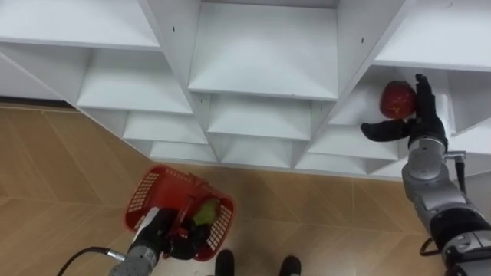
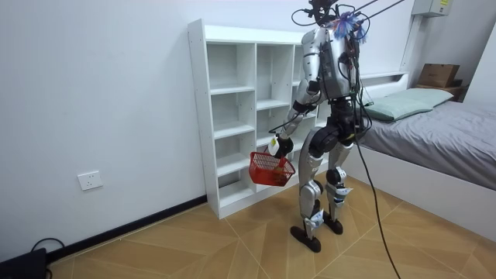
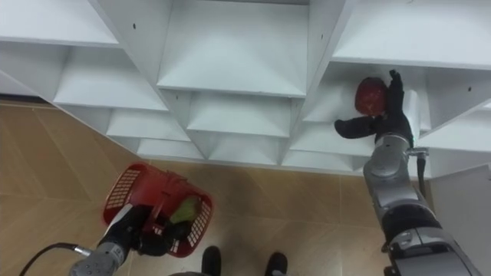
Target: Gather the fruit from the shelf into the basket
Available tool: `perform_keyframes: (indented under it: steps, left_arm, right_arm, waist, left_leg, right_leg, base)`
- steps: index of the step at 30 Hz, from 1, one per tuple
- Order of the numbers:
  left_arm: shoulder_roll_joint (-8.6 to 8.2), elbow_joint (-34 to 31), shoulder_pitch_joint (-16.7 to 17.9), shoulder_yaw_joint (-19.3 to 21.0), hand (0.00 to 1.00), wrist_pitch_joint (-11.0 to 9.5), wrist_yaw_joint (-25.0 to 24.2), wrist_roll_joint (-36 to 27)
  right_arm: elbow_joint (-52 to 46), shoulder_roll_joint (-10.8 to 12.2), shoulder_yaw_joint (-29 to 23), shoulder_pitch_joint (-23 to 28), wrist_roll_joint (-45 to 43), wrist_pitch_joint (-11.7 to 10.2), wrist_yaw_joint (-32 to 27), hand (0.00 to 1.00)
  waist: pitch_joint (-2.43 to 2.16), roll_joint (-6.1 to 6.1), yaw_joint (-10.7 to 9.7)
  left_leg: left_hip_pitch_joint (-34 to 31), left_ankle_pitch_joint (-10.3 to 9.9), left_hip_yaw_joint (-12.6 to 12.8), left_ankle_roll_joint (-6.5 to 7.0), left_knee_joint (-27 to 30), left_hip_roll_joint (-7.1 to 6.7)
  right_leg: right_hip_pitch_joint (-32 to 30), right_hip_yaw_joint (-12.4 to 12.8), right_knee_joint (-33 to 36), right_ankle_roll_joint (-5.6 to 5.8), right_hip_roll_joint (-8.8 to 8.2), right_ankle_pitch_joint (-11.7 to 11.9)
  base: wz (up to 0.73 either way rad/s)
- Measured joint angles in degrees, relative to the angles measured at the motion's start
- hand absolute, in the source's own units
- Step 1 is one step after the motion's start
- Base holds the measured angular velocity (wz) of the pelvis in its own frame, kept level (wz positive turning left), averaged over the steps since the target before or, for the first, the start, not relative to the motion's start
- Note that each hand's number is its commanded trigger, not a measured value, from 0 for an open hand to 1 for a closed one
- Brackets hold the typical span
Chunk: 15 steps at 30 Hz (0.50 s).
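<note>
The right hand (image 1: pixel 420 121) is spread wide inside a compartment of the white closet (image 1: pixel 261 69), fingers straight, thumb stretched sideways, gripping nothing. A red apple (image 1: pixel 396 100) sits on the shelf at its 10 o'clock, just beside the fingers. At the eye view's 7 o'clock, the left hand (image 1: pixel 163 230) is curled round the handle of a red basket (image 1: pixel 146 192). A green fruit (image 1: pixel 205 212) lies inside, at that hand's 2 o'clock.

We see a round red apple (image 1: pixel 397 100) resting on a shelf of the white closet (image 1: pixel 265 61), just left of our right hand's (image 1: pixel 420 123) upright fingers and above its spread thumb. A green fruit (image 1: pixel 205 211) lies in the red basket (image 1: pixel 146 192), whose handle our left hand (image 1: pixel 159 228) clasps, just right of that hand.
</note>
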Motion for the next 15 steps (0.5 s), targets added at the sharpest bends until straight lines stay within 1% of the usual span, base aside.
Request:
perform_keyframes:
  steps: [3,4,5,6,7,8,10,12,15]
  left_arm:
    - [0.0,-0.01,0.09,-0.06,1.0,0.0,-0.3,0.0]
    - [0.0,-0.02,0.08,-0.05,1.0,0.0,-0.29,0.0]
    - [0.0,-0.02,0.05,-0.06,1.0,-0.01,-0.29,0.0]
    - [0.0,-0.04,0.01,-0.07,1.0,-0.01,-0.29,0.01]
    - [0.0,-0.05,-0.01,-0.07,1.0,-0.01,-0.29,0.01]
    - [0.0,-0.06,-0.11,-0.08,1.0,-0.01,-0.29,0.01]
    - [0.0,-0.06,-0.26,-0.08,1.0,-0.01,-0.32,0.01]
    - [0.0,-0.06,-0.54,-0.08,1.0,-0.01,-0.39,0.02]
    - [0.03,-0.07,-0.78,-0.09,1.0,-0.01,-0.4,0.02]
  right_arm:
    - [-0.01,0.0,-0.01,0.0,-0.4,0.0,0.02,0.0]
    - [-0.01,0.0,-0.01,0.0,-0.41,0.0,0.02,0.09]
    - [-0.02,-0.03,-0.01,-0.01,-0.41,0.0,0.01,0.49]
    - [-0.04,-0.08,-0.01,-0.01,-0.41,0.0,0.01,0.58]
    - [-0.06,-0.12,-0.01,-0.02,-0.41,0.0,0.01,0.8]
    - [-0.07,-0.23,-0.01,-0.05,-0.44,0.0,-0.03,1.0]
    - [-0.07,-0.46,-0.01,-0.19,-1.21,-0.01,-0.54,1.0]
    - [-0.06,-1.51,-0.03,-0.67,-1.75,-0.01,-0.78,1.0]
    - [-0.07,-2.01,-0.02,-0.99,-2.11,-0.01,-0.69,1.0]
  waist:
    - [0.02,-0.03,0.06]
    - [0.02,-0.03,0.07]
    - [0.02,-0.03,0.07]
    - [0.02,-0.03,0.05]
    - [0.01,-0.03,0.05]
    - [0.02,-0.03,0.04]
    - [0.01,-0.03,0.02]
    - [0.01,-0.04,-0.03]
    - [0.01,-0.05,-0.03]
  left_leg:
    - [-0.03,0.05,-0.02,-0.03,-0.01,0.05]
    - [-0.03,0.06,-0.02,-0.04,-0.02,0.06]
    - [-0.04,0.06,-0.02,-0.04,-0.04,0.06]
    - [-0.09,0.06,-0.02,-0.04,-0.05,0.06]
    - [-0.14,0.06,-0.01,-0.04,-0.05,0.05]
    - [-0.25,0.06,-0.01,-0.04,-0.05,0.04]
    - [-0.36,0.06,0.0,-0.03,-0.05,0.02]
    - [-0.38,0.06,-0.01,-0.03,-0.04,0.0]
    - [-0.36,0.07,0.01,-0.04,-0.05,0.05]
  right_leg:
    - [-0.01,-0.07,0.0,0.0,0.03,0.0]
    - [-0.02,-0.07,0.0,0.0,0.04,0.0]
    - [-0.05,-0.07,0.01,-0.01,0.04,0.0]
    - [-0.14,-0.05,0.02,-0.01,0.03,0.0]
    - [-0.21,-0.03,0.03,-0.01,0.02,0.0]
    - [-0.33,0.02,0.04,-0.01,0.01,0.0]
    - [-0.43,0.06,0.05,-0.01,0.01,0.0]
    - [-0.45,0.07,0.04,0.0,-0.01,0.0]
    - [-0.45,0.06,0.04,-0.01,0.04,0.0]
  base:
    - [0.0]
    - [0.0]
    - [0.0]
    - [0.0]
    - [0.0]
    - [0.0]
    - [0.0]
    - [0.0]
    - [0.0]
